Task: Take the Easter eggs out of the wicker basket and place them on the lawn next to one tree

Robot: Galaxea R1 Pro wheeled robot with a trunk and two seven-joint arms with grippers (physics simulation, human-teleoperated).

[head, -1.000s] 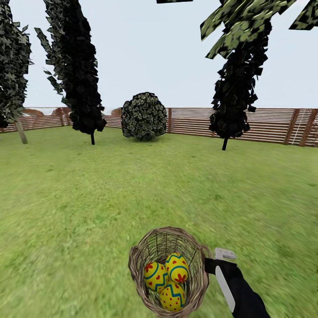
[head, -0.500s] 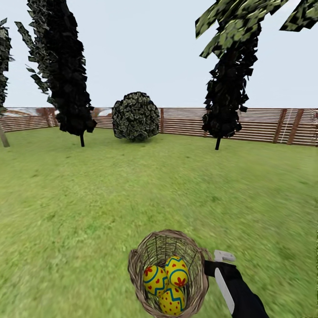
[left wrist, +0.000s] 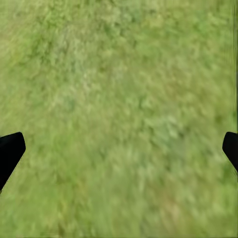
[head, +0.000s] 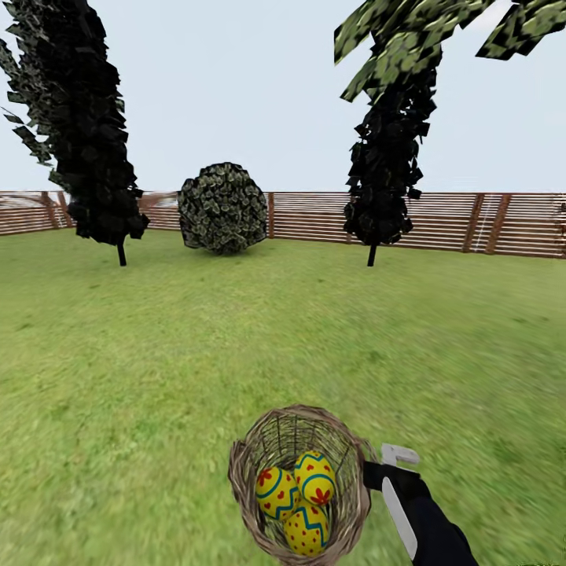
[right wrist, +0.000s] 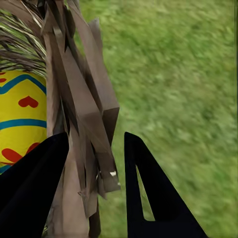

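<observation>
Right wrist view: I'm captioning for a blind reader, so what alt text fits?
The right tool, two black fingers, is clamped on the rim of a tan woven wicker basket. Beside it, inside the basket, is a yellow Easter egg with blue bands and red hearts; blurred green lawn lies beyond.

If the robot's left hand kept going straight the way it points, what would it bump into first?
Most likely just the lawn. The left gripper is open, its fingertips wide apart, with nothing but grass ahead. How far off the grass is, the picture can't say.

Flat, shadowless daylight; lawn (left wrist: 119,99) texture smeared, perhaps motion blur.
</observation>
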